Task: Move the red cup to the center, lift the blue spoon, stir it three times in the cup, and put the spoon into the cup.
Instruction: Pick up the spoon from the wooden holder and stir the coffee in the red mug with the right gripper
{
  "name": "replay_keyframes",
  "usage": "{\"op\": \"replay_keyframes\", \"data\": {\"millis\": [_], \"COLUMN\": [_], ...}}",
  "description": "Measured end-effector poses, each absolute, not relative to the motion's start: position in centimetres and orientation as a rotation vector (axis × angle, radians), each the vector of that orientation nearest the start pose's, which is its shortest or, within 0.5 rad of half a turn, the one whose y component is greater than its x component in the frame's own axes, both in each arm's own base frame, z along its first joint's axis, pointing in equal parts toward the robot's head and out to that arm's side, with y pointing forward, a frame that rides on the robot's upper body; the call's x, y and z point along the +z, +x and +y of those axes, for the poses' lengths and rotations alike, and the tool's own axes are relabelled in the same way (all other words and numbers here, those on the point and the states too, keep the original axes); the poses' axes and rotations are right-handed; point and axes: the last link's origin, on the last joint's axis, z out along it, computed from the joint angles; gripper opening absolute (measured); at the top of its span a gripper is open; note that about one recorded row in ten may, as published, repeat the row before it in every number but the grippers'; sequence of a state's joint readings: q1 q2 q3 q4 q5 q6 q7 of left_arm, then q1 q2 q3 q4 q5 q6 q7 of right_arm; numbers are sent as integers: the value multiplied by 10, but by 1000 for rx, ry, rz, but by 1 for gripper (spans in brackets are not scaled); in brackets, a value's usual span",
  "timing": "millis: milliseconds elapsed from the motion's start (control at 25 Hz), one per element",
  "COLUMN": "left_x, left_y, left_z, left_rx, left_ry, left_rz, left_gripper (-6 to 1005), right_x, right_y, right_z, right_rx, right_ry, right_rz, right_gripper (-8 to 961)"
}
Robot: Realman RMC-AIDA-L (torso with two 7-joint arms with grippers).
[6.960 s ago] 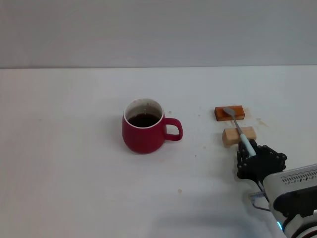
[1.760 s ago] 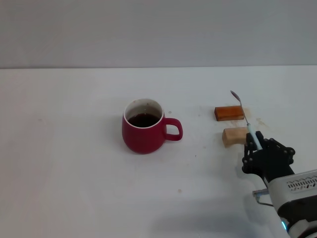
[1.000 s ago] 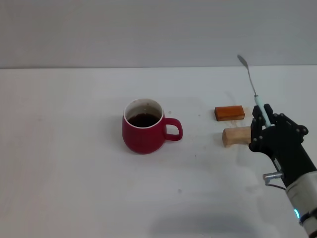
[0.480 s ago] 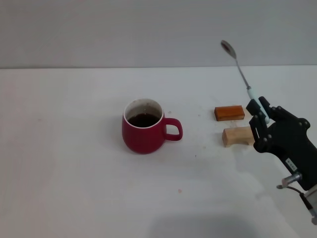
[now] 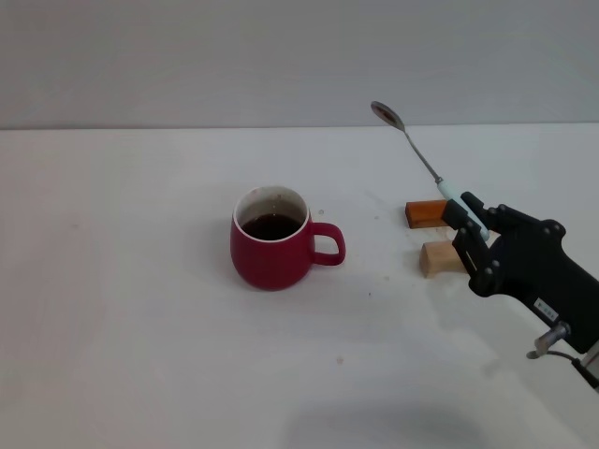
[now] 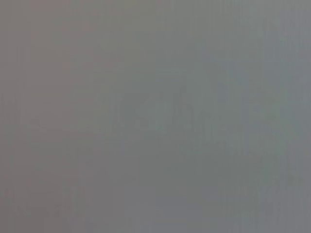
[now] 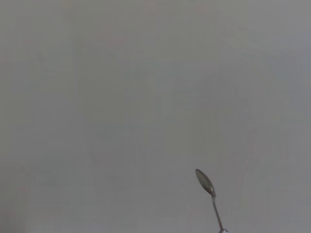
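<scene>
Spoon swinging cupward since before — right gripper (image 5: 471,227) clamping blue spoon (image 5: 412,148); red cup (image 5: 272,238) sitting centered; stirring pending; left gripper unseen.

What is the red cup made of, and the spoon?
The red cup looks like glazed ceramic: thick wall, smooth sheen, white inside. The blue spoon, held by the right gripper, seems to have a grey metal bowl and neck and a pale handle, perhaps plastic.

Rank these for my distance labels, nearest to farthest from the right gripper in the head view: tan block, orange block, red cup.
From the right gripper, shut on the blue spoon:
1. Tan block, just beside it on the cup's side.
2. Orange block, slightly farther back.
3. Red cup, well off to its left, mid-table.
</scene>
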State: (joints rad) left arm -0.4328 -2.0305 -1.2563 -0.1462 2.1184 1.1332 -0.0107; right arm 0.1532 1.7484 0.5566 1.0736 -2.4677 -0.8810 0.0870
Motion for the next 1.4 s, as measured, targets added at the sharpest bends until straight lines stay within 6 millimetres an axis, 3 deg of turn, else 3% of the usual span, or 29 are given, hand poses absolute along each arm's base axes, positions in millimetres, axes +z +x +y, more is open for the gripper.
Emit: {"op": "replay_keyframes", "data": {"millis": [360,760,1400], "left_x": [74,73,73], "left_y": [-390,-390,-390], "left_z": [331,331,330], "left_rx": [-552,-553,-553], "left_ry": [-1057,-1055,-1050], "left_rz": [-636,-643,-644], "left_gripper": [864,864,864], "right_x": [-26,-5,-4], "right_y": [226,205,172], "right_z": [269,279,294], "right_rx": [817,643,408], "right_ry": [-2116,-2050,-2078], "right_rz": [503,528,529], "right_gripper": [138,138,137]}}
